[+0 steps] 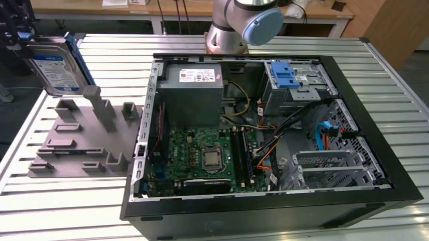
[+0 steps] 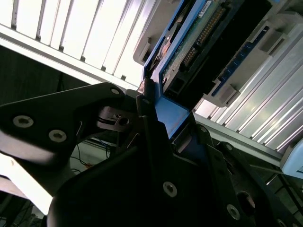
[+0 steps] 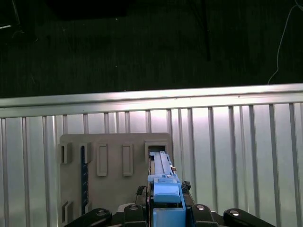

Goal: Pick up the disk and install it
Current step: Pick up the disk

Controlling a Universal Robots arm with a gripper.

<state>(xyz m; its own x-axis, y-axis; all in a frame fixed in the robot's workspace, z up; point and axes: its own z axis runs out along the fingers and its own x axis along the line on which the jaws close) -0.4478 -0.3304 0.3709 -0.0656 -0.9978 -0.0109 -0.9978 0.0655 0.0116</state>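
while in jaws, disk [image 1: 59,68] above fixture [image 1: 74,145]

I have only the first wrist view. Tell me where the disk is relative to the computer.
Observer: In the exterior view the disk hangs upright with its label toward the camera. It is outside the open computer case, off to the exterior view's left of it.
Operator: Report the grip.
Observer: In the second wrist view the gripper is closed on the blue carrier bracket at one end of the disk.
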